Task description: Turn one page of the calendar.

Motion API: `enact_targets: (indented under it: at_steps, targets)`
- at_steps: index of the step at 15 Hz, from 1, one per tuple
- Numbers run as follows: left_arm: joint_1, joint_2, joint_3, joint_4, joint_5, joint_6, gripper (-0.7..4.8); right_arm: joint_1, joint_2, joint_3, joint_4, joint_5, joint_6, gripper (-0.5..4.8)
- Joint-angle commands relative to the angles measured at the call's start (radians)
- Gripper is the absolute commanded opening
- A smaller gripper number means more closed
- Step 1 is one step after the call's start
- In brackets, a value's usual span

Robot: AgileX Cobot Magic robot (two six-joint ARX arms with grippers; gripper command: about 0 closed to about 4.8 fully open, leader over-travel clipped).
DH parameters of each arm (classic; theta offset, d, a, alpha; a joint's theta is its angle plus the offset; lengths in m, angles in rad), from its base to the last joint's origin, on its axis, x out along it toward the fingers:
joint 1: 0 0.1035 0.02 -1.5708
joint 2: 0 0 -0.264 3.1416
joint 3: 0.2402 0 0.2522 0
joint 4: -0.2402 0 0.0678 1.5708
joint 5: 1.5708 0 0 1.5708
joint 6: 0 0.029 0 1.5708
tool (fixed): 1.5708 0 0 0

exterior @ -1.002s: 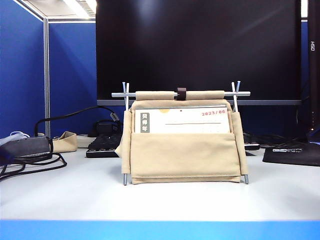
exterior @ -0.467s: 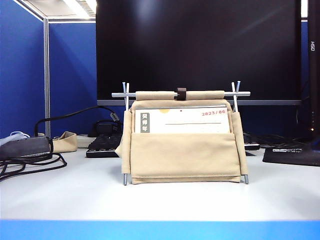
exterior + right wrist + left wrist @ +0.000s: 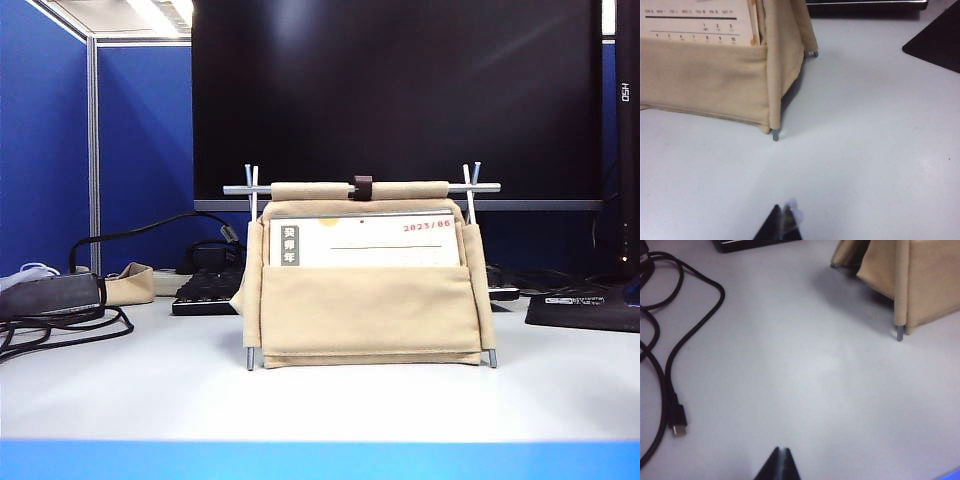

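Observation:
The calendar (image 3: 365,310) stands upright mid-table, a beige canvas pouch on a thin silver rod frame with a small brown strap (image 3: 363,187) on top. Its front sheet (image 3: 370,240) reads "2023/06". The page is partly hidden. Neither gripper appears in the exterior view. In the left wrist view my left gripper (image 3: 781,451) is shut and empty over bare table, well short of the calendar's corner (image 3: 920,285). In the right wrist view my right gripper (image 3: 785,207) is shut, a pale smudge on one tip, apart from the calendar's other corner (image 3: 705,75) and the date grid (image 3: 695,25).
A large black monitor (image 3: 400,100) rises right behind the calendar. Black cables (image 3: 70,325) (image 3: 670,370) and a keyboard (image 3: 205,295) lie at the left. A black pad (image 3: 585,308) (image 3: 940,35) lies at the right. The table's blue front edge (image 3: 320,460) runs along the bottom.
Dark shapes at the left and right edges of the exterior view have slipped out of it. The calendar has not moved.

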Motion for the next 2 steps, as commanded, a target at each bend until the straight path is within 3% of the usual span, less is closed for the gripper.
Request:
enact_targets:
  at_steps: [1,2]
  targets:
    - [0.0,0.0,0.002,0.009,-0.003,-0.003,-0.05,0.0,0.0,0.001,0.01,0.0,0.003,-0.01]
    - [0.0,0.0,0.002,0.009,-0.003,-0.003,-0.05,0.0,0.0,0.001,0.011,-0.001,0.003,-0.01]
